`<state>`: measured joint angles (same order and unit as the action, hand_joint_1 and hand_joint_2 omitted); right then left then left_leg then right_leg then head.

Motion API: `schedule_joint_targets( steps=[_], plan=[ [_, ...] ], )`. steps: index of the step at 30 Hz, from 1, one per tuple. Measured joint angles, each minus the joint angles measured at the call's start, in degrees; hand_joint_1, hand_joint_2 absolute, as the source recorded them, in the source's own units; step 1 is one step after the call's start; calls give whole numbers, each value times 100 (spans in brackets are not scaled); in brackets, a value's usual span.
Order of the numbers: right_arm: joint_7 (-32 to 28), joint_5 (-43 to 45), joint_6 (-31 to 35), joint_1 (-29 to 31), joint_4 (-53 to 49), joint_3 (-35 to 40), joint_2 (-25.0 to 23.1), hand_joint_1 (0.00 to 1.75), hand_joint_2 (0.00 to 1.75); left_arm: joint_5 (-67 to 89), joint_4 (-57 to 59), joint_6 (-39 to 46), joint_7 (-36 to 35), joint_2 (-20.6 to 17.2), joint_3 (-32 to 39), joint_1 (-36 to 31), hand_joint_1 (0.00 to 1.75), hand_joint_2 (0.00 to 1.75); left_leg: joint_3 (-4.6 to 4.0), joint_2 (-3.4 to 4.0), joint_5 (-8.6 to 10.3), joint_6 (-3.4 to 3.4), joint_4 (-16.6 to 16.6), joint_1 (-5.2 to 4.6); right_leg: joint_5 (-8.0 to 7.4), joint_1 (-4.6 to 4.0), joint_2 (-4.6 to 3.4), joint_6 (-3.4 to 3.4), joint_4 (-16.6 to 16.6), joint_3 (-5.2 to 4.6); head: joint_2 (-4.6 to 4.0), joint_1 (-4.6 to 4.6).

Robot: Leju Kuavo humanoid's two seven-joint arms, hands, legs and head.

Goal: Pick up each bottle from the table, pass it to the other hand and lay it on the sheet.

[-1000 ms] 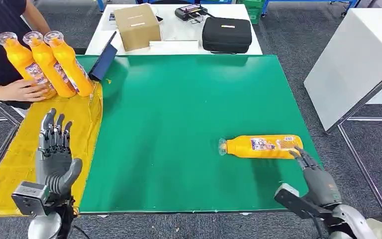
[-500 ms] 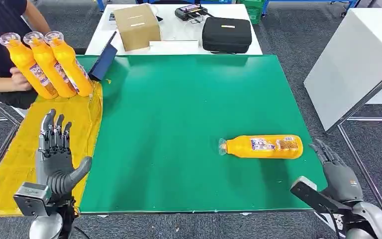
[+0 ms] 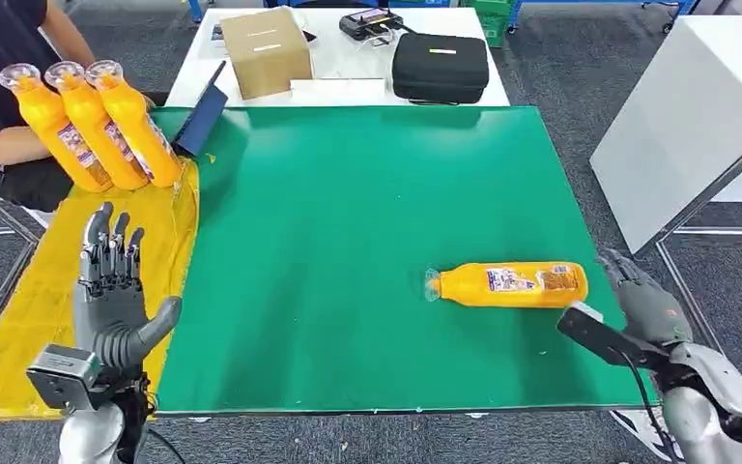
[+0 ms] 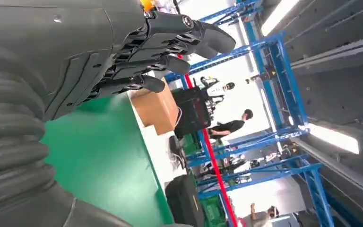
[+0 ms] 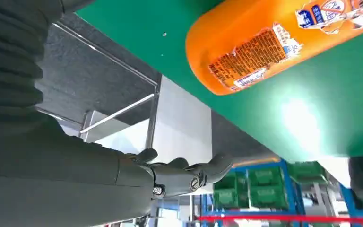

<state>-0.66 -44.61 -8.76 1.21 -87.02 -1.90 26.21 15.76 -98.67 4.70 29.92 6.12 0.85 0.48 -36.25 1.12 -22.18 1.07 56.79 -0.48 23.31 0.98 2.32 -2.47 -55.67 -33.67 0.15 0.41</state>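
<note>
Orange bottle lay on its side on the green table, cap toward the yellow sheet; three bottles rested at the sheet's far end. Right hand was empty, fingers apart, just beside the bottle's base. Left hand was spread wide above the sheet. Right wrist view: bottle base near, untouched.
</note>
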Motion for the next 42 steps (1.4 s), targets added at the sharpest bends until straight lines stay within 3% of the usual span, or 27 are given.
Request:
schedule_joint_targets(
  steps=[8, 22, 33, 34, 35, 38, 42],
  plan=[
    [31, -20, -101, 1318, 1238, 983, 7, 0, 175, -66, 197, -29, -35, 0, -31, -179, 0, 175, 2, -3, 15, 5, 1, 0, -5, 0, 7, -6, 0, 3, 0, 0],
    [37, 30, -228, 2259, 2259, 1908, -26, 0, 175, -101, 374, -53, -53, 0, -87, -299, 0, 175, -6, -12, 16, 6, 1, 0, -6, 0, 18, -6, -1, 1, 0, -2],
    [26, 671, -1280, 2781, 3082, 3034, 393, 0, 175, -339, 651, -85, -57, -28, -150, -520, 0, 175, -6, -32, 17, 7, 5, 0, -6, 1, 39, -7, 1, 0, 0, 0],
    [22, 717, -1466, 2785, 3144, 3147, 487, 154, 175, -389, 723, -116, -57, -33, -175, -589, 0, 175, -5, -40, 18, 8, 6, 0, -5, 2, 49, -7, 2, -3, 0, 0],
    [-15, 796, -1717, 2775, 3192, 3316, 621, 175, 175, -424, 816, -125, -53, -35, -205, -683, 0, 175, -7, -47, 21, 13, 7, -1, -5, 3, 62, -8, 2, 0, 0, 2],
    [-146, 1104, -1891, 2665, 3202, 3724, 1098, 175, 175, -527, 1151, -101, -26, -44, -341, -978, 0, 175, -3, -65, 22, 16, 7, 2, -4, 0, 81, -8, 6, 19, 0, 0],
    [-129, 1244, -1626, 2526, 3202, 4059, 1375, 175, 175, -627, 1478, -42, -22, -55, -479, -1218, 0, 175, 24, -60, 17, 17, 6, 2, -3, 0, 76, -9, 11, 40, 0, 0]
  ],
)
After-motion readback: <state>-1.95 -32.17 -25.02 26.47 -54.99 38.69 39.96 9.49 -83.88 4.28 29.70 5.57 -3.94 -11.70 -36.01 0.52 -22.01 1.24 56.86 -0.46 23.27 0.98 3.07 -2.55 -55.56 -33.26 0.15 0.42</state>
